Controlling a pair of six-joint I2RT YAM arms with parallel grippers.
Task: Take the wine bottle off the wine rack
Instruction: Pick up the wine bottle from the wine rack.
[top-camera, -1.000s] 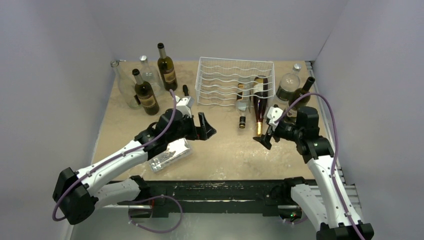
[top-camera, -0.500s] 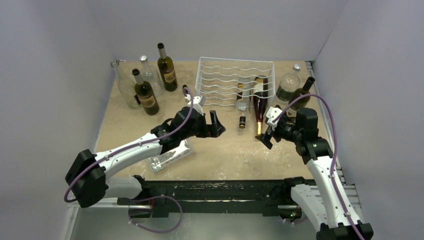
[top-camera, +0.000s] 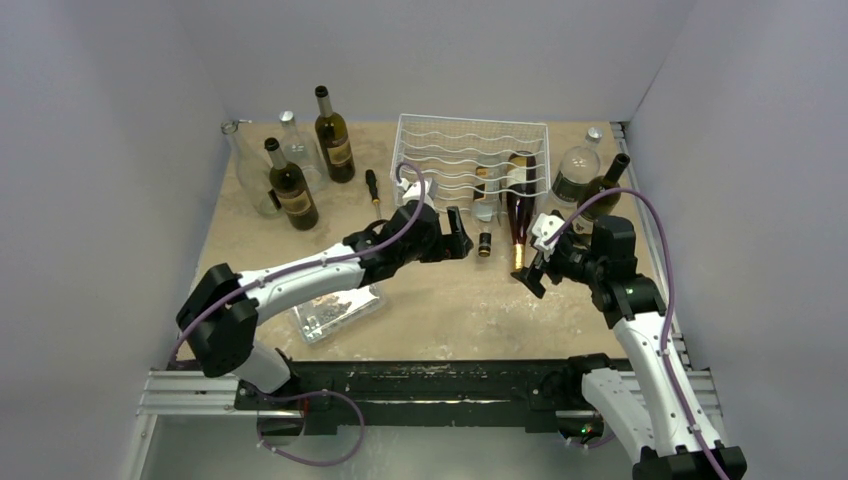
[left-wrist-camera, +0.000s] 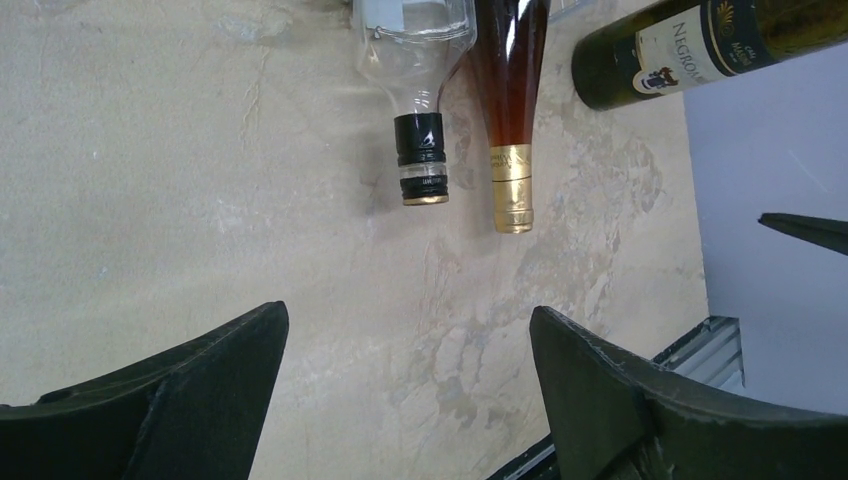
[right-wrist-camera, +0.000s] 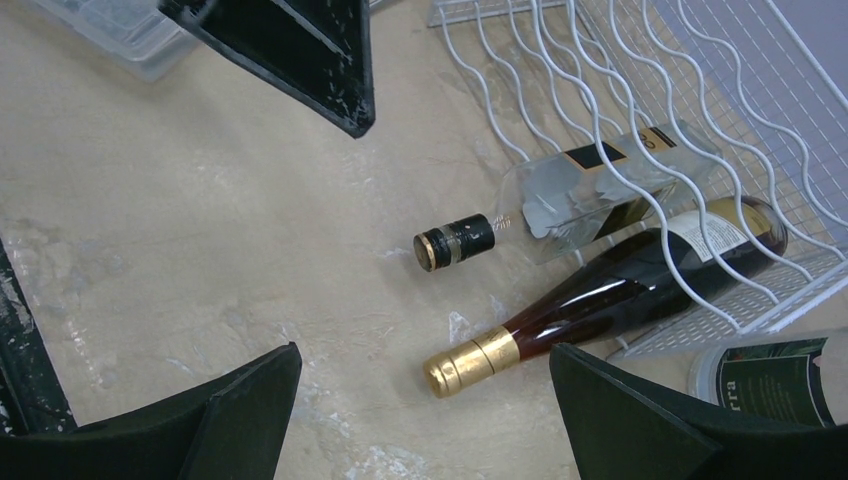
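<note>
Wine rack (top-camera: 470, 160) at the back of the table (top-camera: 460, 300), open side toward the arms. Dark wine bottle (right-wrist-camera: 600, 300) on its side at the rack's right end, body under the wavy wires, gold-foiled neck poking past the near rim onto bare table. Presumably stored neck-out for a straight slide toward the near edge. Just beside it on the left, a clear bottle (right-wrist-camera: 570, 195) with a black cap, likewise neck-out, the two bodies close to touching.

Left gripper (top-camera: 455, 232) spread wide and empty, stretched across toward the two necks, nearer the clear one. Right gripper (right-wrist-camera: 425, 365) also fully parted, holding nothing, well above the table just short of the gold foil and roughly in line with it. Judged the better placed for the grasp.

Bare table between the necks and the near edge: ample for a straight pull. Tighter on the right, with a dark green labelled bottle (right-wrist-camera: 770, 385) close by the rack's corner and the side wall near. Risk of the overhead wire catching the bottle's shoulder if lifted early, and of the two grippers crowding each other around the necks
</note>
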